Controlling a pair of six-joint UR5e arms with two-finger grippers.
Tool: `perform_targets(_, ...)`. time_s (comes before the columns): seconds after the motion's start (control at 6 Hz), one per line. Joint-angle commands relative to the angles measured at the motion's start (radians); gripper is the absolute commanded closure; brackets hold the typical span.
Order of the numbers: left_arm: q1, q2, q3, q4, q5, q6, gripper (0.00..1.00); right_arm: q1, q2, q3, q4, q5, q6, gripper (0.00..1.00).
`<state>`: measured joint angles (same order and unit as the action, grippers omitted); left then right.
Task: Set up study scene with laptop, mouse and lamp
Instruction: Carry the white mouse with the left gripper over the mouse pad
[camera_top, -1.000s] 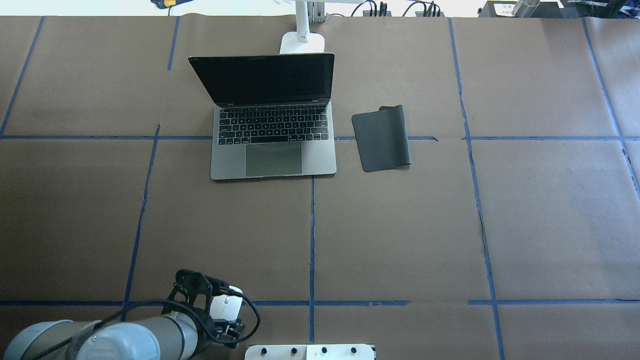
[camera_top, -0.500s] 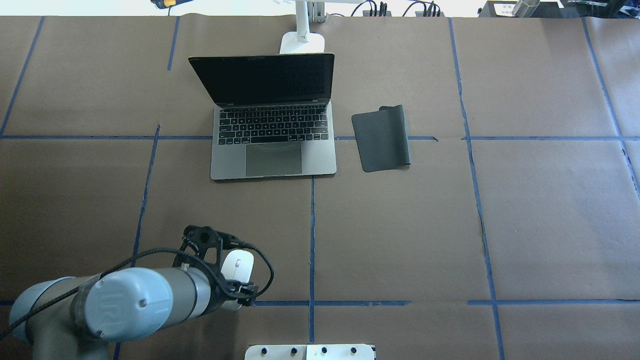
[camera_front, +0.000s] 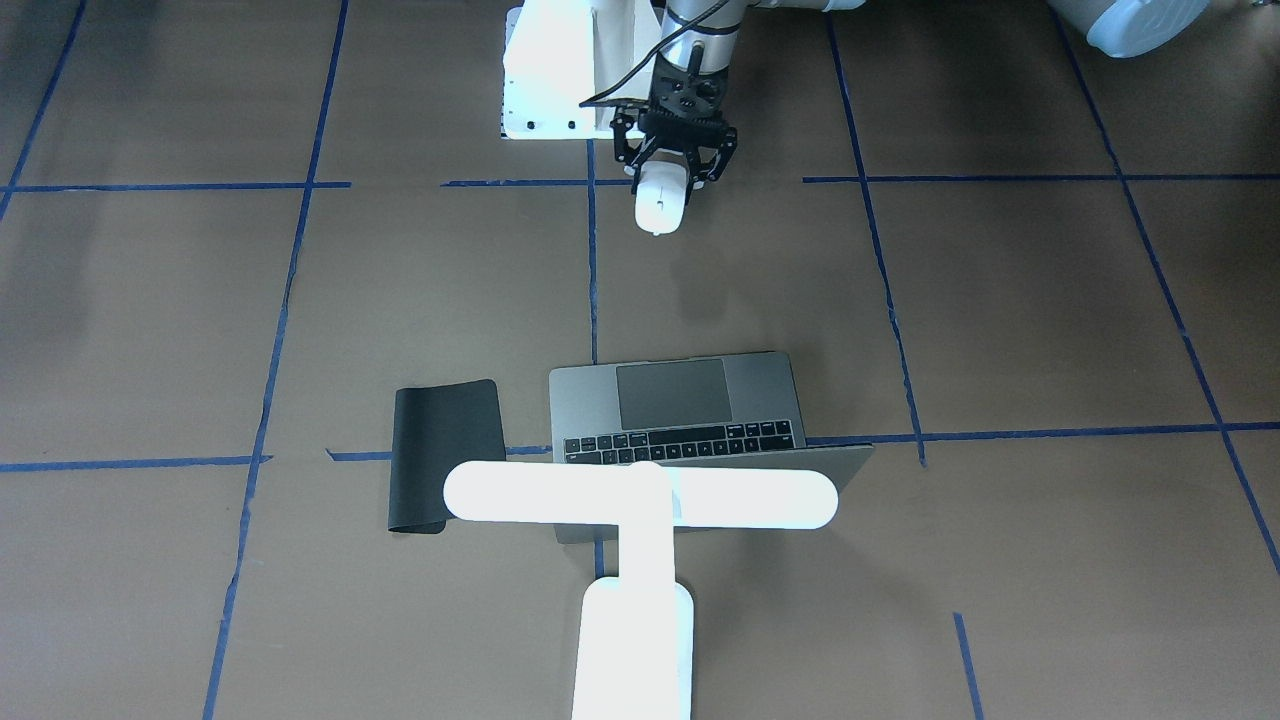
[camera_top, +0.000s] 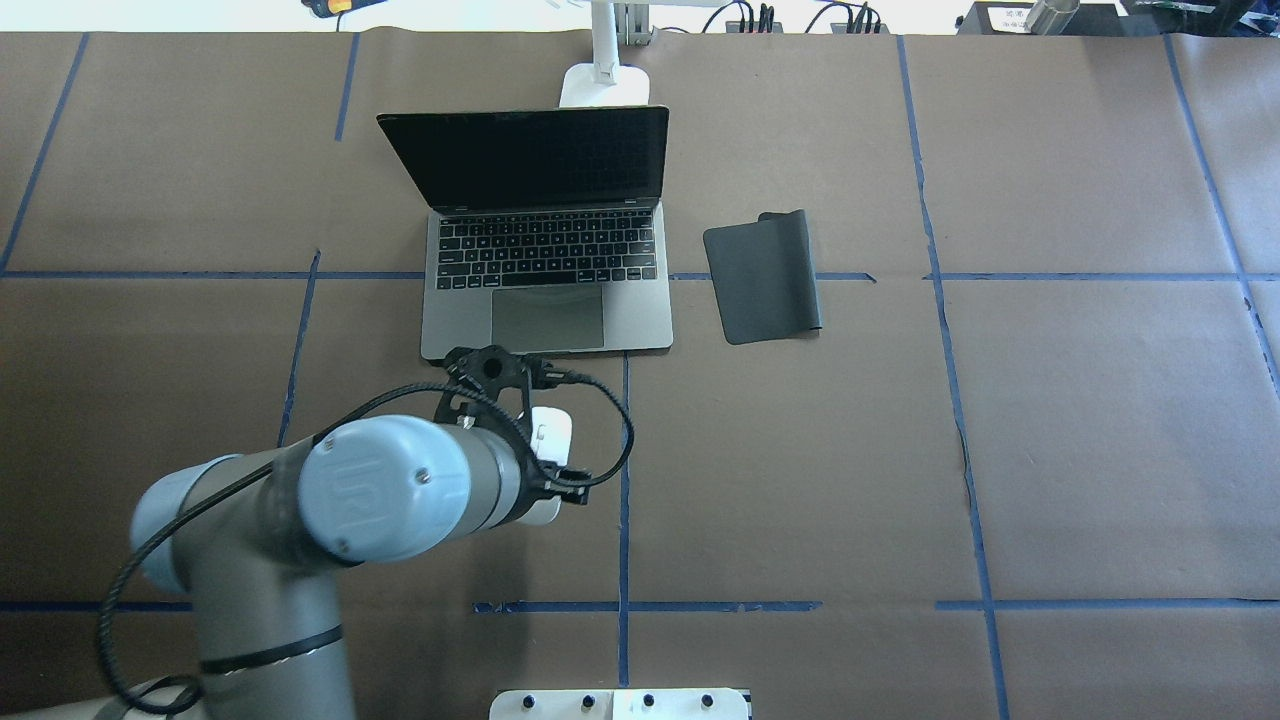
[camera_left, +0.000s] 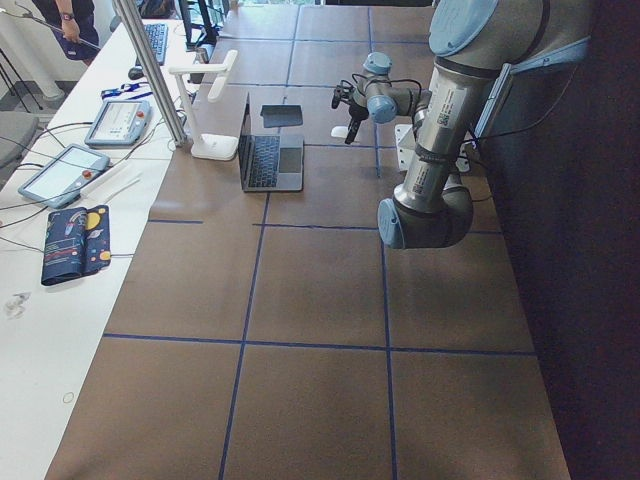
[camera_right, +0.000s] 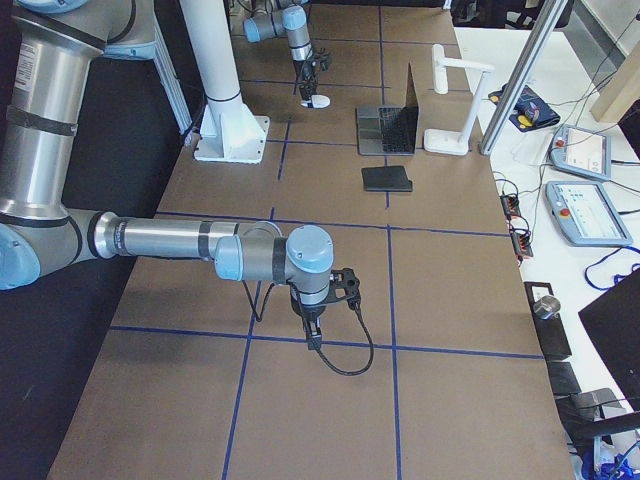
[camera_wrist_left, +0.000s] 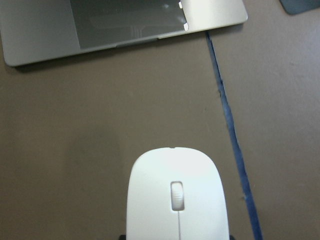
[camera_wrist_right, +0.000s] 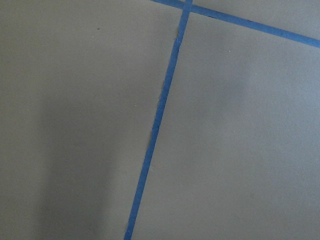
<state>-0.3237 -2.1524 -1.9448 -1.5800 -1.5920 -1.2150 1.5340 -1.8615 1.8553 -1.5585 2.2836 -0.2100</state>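
Note:
The open grey laptop sits at the far middle of the table, also in the front view. The white T-shaped lamp stands just behind it, with its base at the table's far edge. My left gripper is shut on the white mouse and holds it above the paper, just short of the laptop's front edge. The mouse also shows in the front view and the left wrist view. My right gripper hangs low over the paper far to the right. I cannot tell whether it is open or shut.
A black mat lies flat to the right of the laptop, one edge curled. The white bolted pedestal stands at the robot's side of the table. Brown paper with blue tape lines covers the table.
My left arm has carried the mouse forward, from near the pedestal to just in front of the laptop. Laptop, lamp and mat have not moved.

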Motion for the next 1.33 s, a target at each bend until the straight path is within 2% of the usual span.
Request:
perform_targets(0.0,-0.075,-0.233,0.262,-0.005,-0.063,-0.006,0.96,0.000,0.002,0.002,0.000,0.002,0.008,0.00)
perform_targets(0.17,-0.096,-0.356,0.435,-0.027,-0.074,-0.012,0.96,0.000,0.004,0.004,0.000,0.004,0.008,0.00)
perform_targets(0.5,-0.148,-0.545,0.785,-0.191,-0.121,-0.030,0.96,0.000,0.007,0.004,-0.003,0.007,0.009,0.00)
perform_targets(0.67,-0.159,-0.670,1.005,-0.260,-0.132,-0.041,0.96,0.000,0.007,0.004,-0.005,0.008,0.009,0.00)
perform_targets(1.17,-0.161,-0.860,1.402,-0.496,-0.128,-0.095,0.94,0.000,0.005,0.005,-0.003,0.020,0.032,0.00)
